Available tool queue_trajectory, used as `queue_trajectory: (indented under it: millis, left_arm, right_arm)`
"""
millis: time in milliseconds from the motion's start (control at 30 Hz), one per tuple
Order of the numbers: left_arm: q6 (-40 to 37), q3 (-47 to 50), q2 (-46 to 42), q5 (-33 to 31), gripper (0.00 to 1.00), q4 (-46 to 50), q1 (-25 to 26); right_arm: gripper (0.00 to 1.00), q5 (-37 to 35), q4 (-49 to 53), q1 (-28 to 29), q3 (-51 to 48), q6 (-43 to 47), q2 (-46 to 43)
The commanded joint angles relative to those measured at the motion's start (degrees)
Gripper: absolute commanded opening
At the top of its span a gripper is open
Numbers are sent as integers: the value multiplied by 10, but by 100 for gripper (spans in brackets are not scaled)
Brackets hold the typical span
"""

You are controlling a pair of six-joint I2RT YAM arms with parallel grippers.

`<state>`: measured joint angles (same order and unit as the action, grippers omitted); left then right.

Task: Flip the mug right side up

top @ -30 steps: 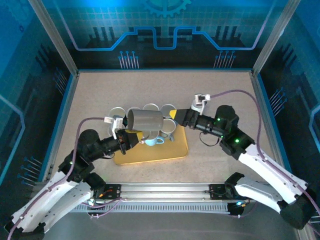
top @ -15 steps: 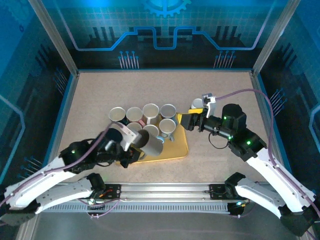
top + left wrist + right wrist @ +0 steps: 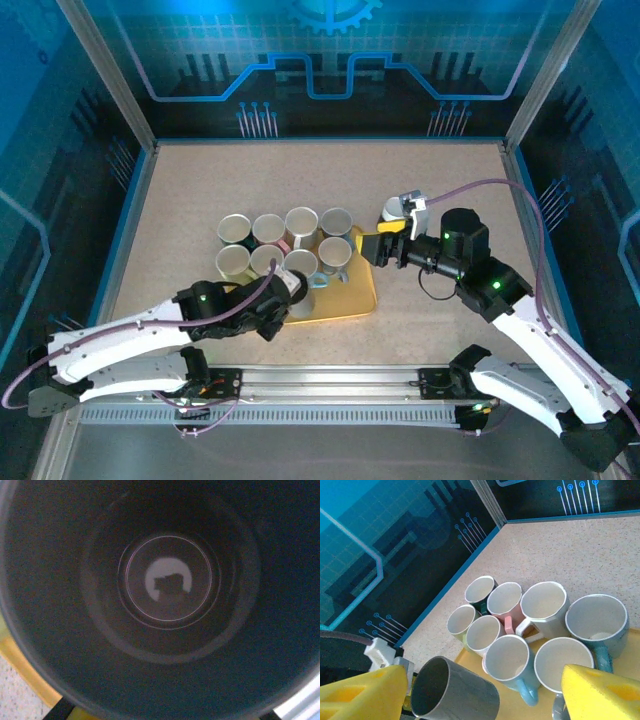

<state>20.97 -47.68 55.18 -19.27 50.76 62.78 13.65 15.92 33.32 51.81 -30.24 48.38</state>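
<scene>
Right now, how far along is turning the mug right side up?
Done: the left gripper is shut on the grey mug, whose mouth already faces up at a slant. In hand: it holds the mug tilted over the near edge of the yellow tray, beside the other mugs standing mouth up. Remaining: level it, set it down, release. The right gripper hangs open by the tray's right side.

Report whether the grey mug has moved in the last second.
Yes. The grey mug, held by the left gripper, came down towards the yellow tray's near edge.
</scene>
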Motion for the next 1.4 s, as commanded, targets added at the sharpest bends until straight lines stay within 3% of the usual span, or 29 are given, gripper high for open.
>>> queue_trajectory:
  millis: [0, 300, 967, 1367]
  left_arm:
    - [60, 14, -11, -31, 0, -30, 2]
    - [183, 61, -20, -107, 0, 2, -2]
    - [229, 107, 33, -55, 0, -27, -25]
    - [243, 105, 24, -51, 35, -11, -25]
  right_arm:
    - [81, -5, 1, 2, 2, 18, -3]
    - [80, 10, -17, 2, -6, 17, 9]
    - [79, -19, -8, 2, -2, 25, 24]
    - [81, -30, 17, 2, 22, 50, 40]
